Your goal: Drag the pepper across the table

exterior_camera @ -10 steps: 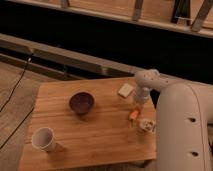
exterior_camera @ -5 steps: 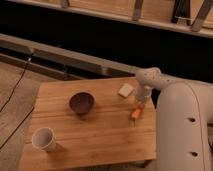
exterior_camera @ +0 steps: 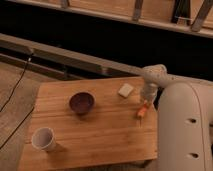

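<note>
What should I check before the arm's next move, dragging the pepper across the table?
1. Gripper shut and directly over the pepper's upper end: ok.
2. Firm hold on the pepper: cannot tell, the contact is hidden.
3. Pepper resting on the table, near its right edge: not ok, it is lifted off the table.
4. Pale block apart from the pepper: ok.
5. Straight leftward path: probably not ok, the dark bowl sits in that line.
6. White cup out of the way at the near left corner: ok.
</note>
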Controlling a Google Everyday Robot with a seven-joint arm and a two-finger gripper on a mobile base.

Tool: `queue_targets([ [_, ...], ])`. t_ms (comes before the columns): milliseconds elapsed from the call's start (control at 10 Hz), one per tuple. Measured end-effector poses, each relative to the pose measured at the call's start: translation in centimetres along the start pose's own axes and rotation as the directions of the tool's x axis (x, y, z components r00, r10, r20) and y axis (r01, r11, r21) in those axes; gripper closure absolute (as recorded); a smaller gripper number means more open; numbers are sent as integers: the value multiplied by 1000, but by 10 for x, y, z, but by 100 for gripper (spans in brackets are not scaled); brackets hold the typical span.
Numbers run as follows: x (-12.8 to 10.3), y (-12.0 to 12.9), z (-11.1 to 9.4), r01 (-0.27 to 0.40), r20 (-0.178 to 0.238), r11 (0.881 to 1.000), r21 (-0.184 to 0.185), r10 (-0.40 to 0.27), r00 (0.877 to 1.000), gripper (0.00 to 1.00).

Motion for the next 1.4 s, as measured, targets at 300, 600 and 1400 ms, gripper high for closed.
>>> queue_targets([
  [300,-17,-28,1,-26,7,1000,11,26,1000,100],
  [600,-45,-66,2,-36,3,999,-1,36,999,100],
  [1400,-123,-174,-6,52,-27,999,-15,-53,998,95],
])
